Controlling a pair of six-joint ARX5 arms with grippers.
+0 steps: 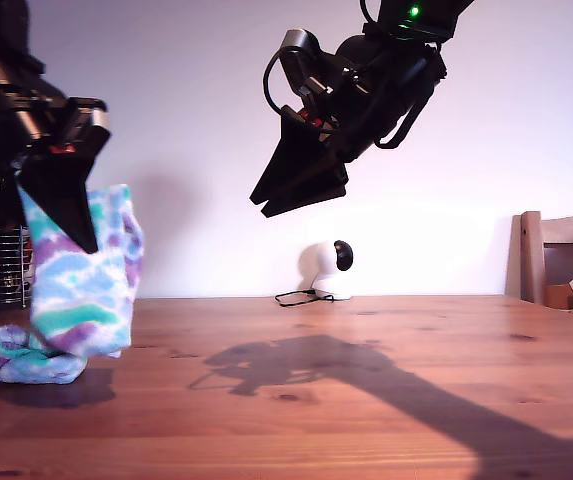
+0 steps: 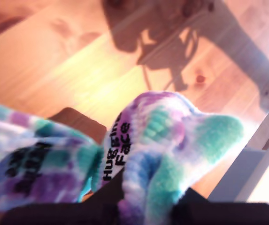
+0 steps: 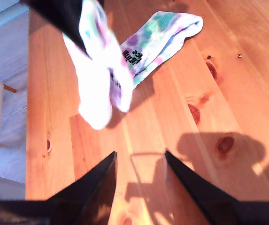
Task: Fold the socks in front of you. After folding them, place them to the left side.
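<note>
My first pincer [image 1: 66,200] was clamped on one sock [image 1: 81,285] at the exterior view's left; its wrist view showed the knit bunched right at the jaws, black lettering readable, so the grip looked firm. That sock hung down from it as a doubled length, long axis roughly vertical, while the other sock rested crumpled on the bench [image 1: 366,400] directly below. The second wrist view showed the other sock lying flat on the wood beyond the hanging one. My second pincer [image 1: 301,190] was raised well above the bench near the middle of the exterior view, jaws apart and holding nothing, with bare wood between the tips in its own view. From it the socks lay toward the exterior view's left and lower down, well apart. Judgement: the first arm was the nearer one and already carried the load; setting the held sock down at that side would need only a lowering and release, the second arm staying clear.
</note>
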